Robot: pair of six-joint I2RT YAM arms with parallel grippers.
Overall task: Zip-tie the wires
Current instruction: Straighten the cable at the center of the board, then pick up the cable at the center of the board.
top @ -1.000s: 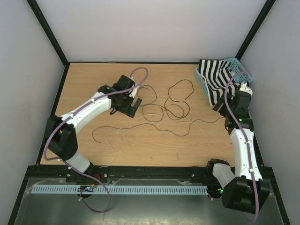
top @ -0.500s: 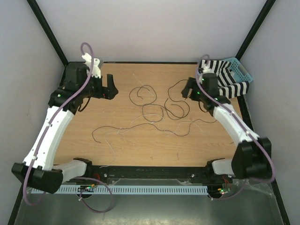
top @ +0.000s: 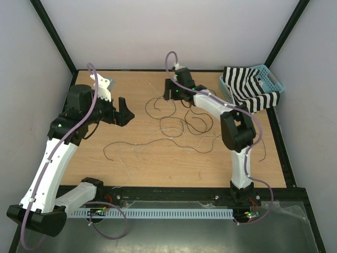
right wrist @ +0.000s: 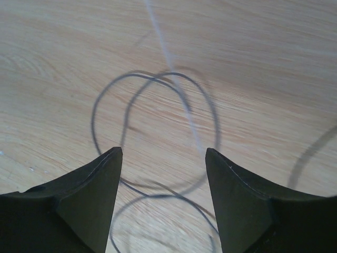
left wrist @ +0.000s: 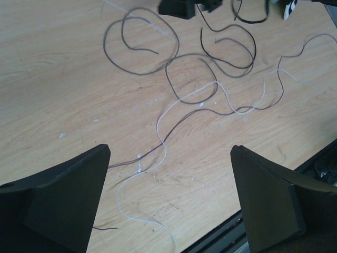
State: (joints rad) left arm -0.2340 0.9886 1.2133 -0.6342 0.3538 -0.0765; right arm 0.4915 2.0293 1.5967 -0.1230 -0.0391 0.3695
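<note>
I found the left fingers point(top: 126, 108) wide open above the left side of the worktop point(top: 210, 163), holding nothing. The right fingers point(top: 172, 96) stood open, empty, over a black loop near the far edge. The wires point(top: 179, 126) lay loose mid-worktop; I could not count the tangled strands. One basket point(top: 274, 81) occupied the far-right corner.
</note>
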